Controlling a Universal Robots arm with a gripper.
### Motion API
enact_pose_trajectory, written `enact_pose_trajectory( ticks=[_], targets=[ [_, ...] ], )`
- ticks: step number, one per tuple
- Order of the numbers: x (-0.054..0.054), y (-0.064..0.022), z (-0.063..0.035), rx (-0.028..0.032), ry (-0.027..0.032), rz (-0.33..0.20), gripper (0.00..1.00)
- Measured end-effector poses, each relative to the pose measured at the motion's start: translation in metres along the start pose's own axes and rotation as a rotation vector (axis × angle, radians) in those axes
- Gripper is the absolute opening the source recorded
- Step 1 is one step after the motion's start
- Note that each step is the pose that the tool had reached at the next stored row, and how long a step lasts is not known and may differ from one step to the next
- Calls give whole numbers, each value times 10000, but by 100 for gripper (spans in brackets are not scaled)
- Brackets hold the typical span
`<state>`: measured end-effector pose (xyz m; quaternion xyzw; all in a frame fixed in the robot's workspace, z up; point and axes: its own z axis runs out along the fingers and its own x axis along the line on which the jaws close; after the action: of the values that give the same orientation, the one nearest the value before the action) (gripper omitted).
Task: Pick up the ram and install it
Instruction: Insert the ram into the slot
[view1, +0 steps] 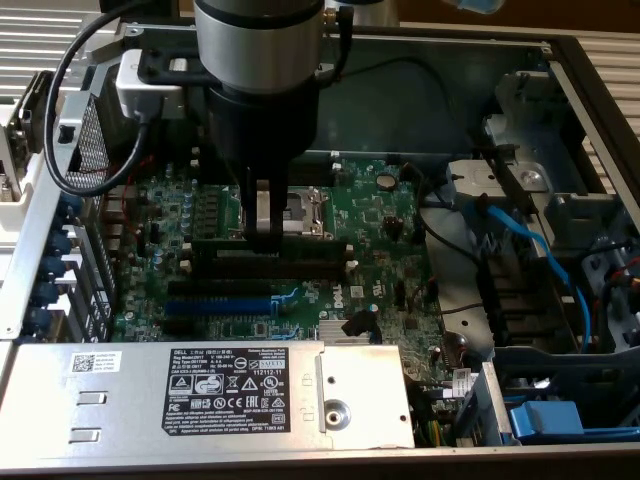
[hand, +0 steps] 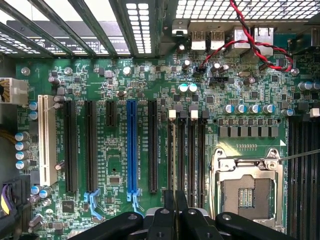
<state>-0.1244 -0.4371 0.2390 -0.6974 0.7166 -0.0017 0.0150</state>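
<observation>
The ram is a long, narrow, dark green stick lying level along the black memory slots of the motherboard, at or just above the slot farthest from the CPU socket. My gripper comes straight down onto its middle, black fingers pinched on it. I cannot tell whether the stick is seated or still slightly above the slot. From the wrist, the black fingers stand close together, with my gripper at the near end of the memory slots; the stick itself is mostly hidden there.
The empty CPU socket sits right beside the slots. A blue expansion slot and black slots lie on the other side. The grey labelled metal box, blue cables and case walls surround the board.
</observation>
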Motion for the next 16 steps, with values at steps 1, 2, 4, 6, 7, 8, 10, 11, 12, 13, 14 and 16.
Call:
enact_pose_trajectory(
  ticks=[1, 2, 4, 6, 7, 8, 10, 11, 12, 13, 14, 16],
  targets=[
    [0, 0, 0, 0, 1, 0, 12],
    [0, 0, -1, -1, 1, 0, 12],
    [0, 0, 0, -3, 4, 0, 12],
    [0, 0, 4, -1, 1, -1, 12],
    [0, 0, 7, 0, 0, -1, 12],
    [1, 0, 10, -1, 1, -1, 12],
    [1, 0, 13, -1, 2, -1, 12],
    [0, 1, 15, -2, 2, 0, 12],
    [1, 1, 15, -2, 2, -1, 12],
    [0, 0, 16, -1, 1, -1, 12],
    [1, 0, 16, -1, 1, -1, 12],
    [0, 0, 16, -1, 1, 0, 12]
  ],
)
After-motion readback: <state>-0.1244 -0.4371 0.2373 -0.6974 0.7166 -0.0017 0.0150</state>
